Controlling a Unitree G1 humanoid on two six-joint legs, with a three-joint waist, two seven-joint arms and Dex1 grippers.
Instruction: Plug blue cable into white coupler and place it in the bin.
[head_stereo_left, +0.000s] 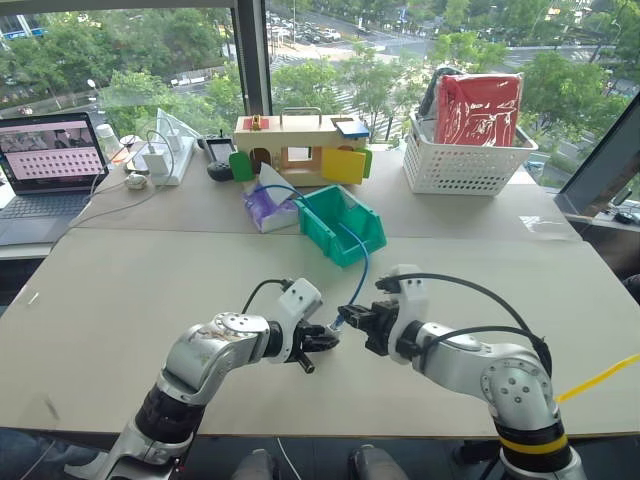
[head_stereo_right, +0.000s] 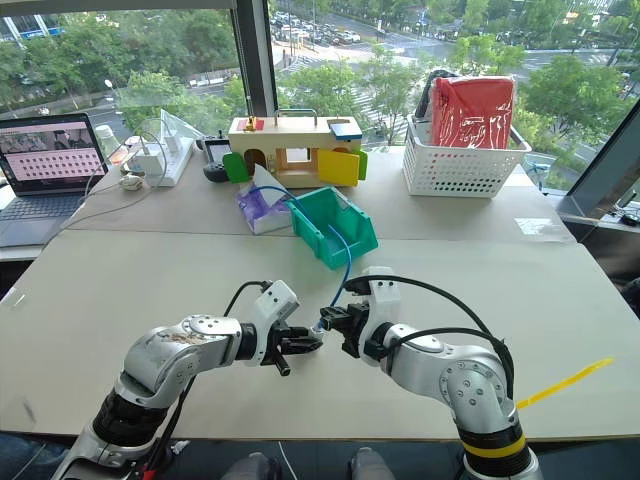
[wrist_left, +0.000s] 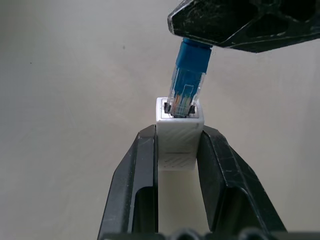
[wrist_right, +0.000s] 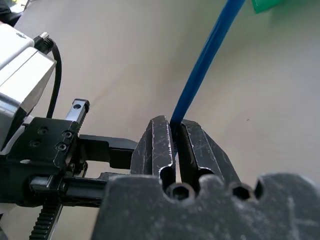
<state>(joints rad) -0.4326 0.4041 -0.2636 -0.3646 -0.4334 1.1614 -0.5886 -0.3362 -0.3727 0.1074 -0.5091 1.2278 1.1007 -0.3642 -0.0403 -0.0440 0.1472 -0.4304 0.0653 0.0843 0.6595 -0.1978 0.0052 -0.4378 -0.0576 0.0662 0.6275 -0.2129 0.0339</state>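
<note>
Blue cable (head_stereo_left: 360, 262) runs from the teal bin (head_stereo_left: 345, 224) down to the two end effectors, which meet nose to nose above the pale surface (head_stereo_left: 120, 300) near its front edge. The right end effector (wrist_right: 174, 131) has its black fingers (wrist_right: 200, 150) pressed together on the cable just behind the plug, the line rising away between them toward the bin. The left end effector (wrist_left: 178, 145) pinches the white coupler (wrist_left: 179, 135) by its sides, socket end facing the plug. In the left wrist view the clear plug (wrist_left: 183, 97) sits tilted at the mouth of the socket, its tip entering the opening while most of its body and the blue boot behind it stand outside; the right end effector's dark tip hangs just above the boot.

From the head views, the cable arcs up from the grip, passes over the bin's sloped open front and goes on behind it. The bin rests on the surface well beyond the end effectors, touching or nearly touching a purple-tinted clear bag (head_stereo_left: 266, 208) on its left. Behind these stands a wooden toy house (head_stereo_left: 296, 145) with yellow and green flaps. A white lattice basket (head_stereo_left: 466, 160) holding a red pouch (head_stereo_left: 478, 108) sits at the far right, a laptop (head_stereo_left: 48, 160) and white chargers (head_stereo_left: 160, 155) at the far left by the window.
</note>
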